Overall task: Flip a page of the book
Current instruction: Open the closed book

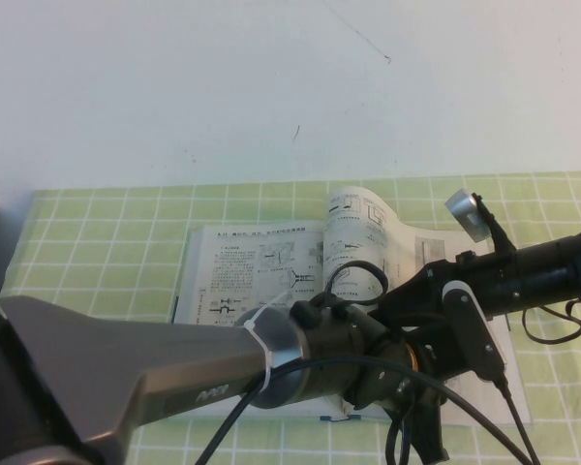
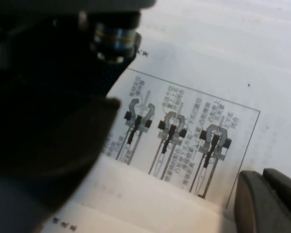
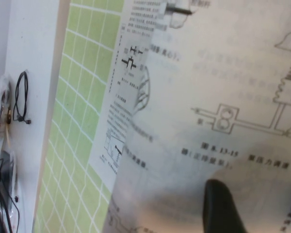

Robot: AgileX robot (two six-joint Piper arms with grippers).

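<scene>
The book (image 1: 261, 276) is lying open on the green checked surface (image 1: 107, 242), about midway between its left and right edges and toward the near edge. Its left-hand leaf is lying flat, showing text and small diagrams. One page (image 1: 363, 228) is standing up from the middle of the book, curling over toward the right-hand side, with text and line drawings on the face that shows.

Both arms are reaching in over the book. The left tool (image 2: 184, 194) is hanging low over a row of three small clamp-like drawings, and two dark fingertips are showing side by side over the paper, touching; this tool is closed. The right tool (image 3: 252, 208) is sitting close above a printed leaf with a circuit-style drawing and a captioned figure. One of its dark fingers (image 3: 220, 208) is showing against the paper, and I cannot tell its state.
</scene>
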